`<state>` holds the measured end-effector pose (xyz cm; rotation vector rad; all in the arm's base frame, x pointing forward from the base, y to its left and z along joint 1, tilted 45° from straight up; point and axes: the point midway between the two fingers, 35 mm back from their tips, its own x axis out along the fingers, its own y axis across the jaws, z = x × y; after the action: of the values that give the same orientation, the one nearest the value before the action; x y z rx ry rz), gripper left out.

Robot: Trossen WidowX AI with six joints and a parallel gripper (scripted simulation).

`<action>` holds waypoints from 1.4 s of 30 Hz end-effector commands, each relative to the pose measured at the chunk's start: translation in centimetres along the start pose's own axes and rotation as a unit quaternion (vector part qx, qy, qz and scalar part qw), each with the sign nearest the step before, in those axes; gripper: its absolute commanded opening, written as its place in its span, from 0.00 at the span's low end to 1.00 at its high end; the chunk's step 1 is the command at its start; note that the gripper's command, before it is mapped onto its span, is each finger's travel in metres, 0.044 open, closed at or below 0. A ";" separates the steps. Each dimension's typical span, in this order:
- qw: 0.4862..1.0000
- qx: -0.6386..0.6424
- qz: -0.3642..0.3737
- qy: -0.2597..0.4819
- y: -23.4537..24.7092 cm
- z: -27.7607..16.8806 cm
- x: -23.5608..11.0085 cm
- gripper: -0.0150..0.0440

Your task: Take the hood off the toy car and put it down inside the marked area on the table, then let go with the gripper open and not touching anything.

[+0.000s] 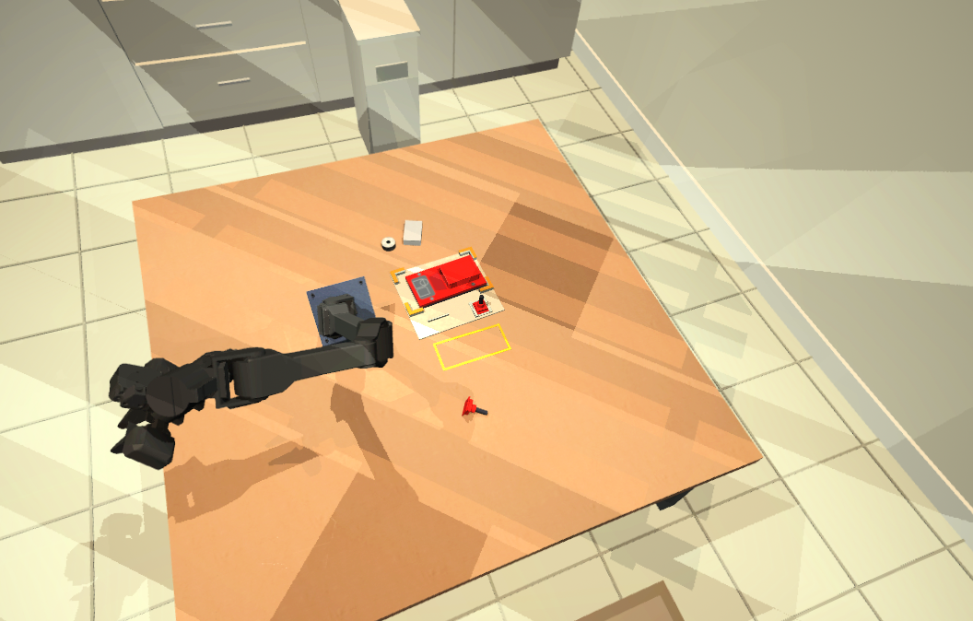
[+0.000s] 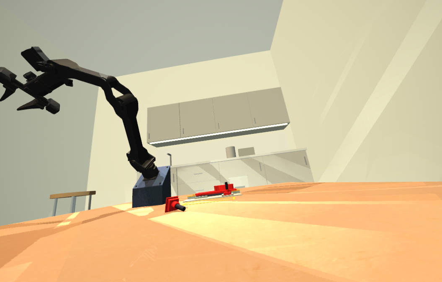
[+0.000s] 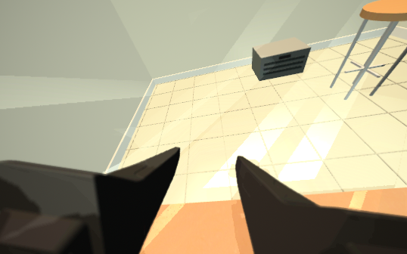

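The red toy car [image 1: 459, 287] [image 2: 215, 191] sits on a white board [image 1: 455, 323] between orange corner brackets. It has a raised red block and a grey outlined patch at one end. A small red piece with a black knob [image 1: 480, 308] stands on the board beside it. A similar red piece with a black stem [image 1: 468, 406] [image 2: 172, 204] lies tipped over on the table. I cannot tell which part is the hood. The marked area [image 1: 476, 358] is an empty yellow rectangle beside the board. My gripper [image 2: 9, 104] [image 3: 208, 156] is open and empty, high up and far left of these things.
A white block [image 1: 412, 232] and a small black-and-white round thing [image 1: 387, 243] stand behind the board. The arm's blue base [image 1: 315, 305] [image 2: 149, 197] is left of the board. A stool [image 3: 398, 17] and a grey box [image 3: 281, 62] show beyond the table.
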<state>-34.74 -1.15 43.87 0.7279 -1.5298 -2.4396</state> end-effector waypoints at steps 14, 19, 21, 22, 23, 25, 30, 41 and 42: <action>0.986 0.048 -0.118 -0.112 -9.0 7.4 -1.9 1.00; 0.971 0.078 -0.165 -0.152 -12.9 10.1 -3.3 1.00; 0.964 0.090 -0.184 -0.168 -14.6 11.1 -4.0 1.00; 0.960 0.096 -0.195 -0.176 -15.5 11.6 -4.4 1.00; 0.956 0.103 -0.205 -0.184 -16.4 12.1 -4.8 1.00; 0.947 0.116 -0.226 -0.199 -18.1 13.0 -5.7 1.00; 0.920 0.149 -0.277 -0.234 -22.6 14.9 -8.3 1.00; 0.862 0.196 -0.372 -0.284 -30.9 16.4 -15.5 1.00; 0.857 0.201 -0.379 -0.287 -31.6 16.4 -16.1 1.00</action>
<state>-27.27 30.59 28.74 0.7773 -2.3171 -3.1210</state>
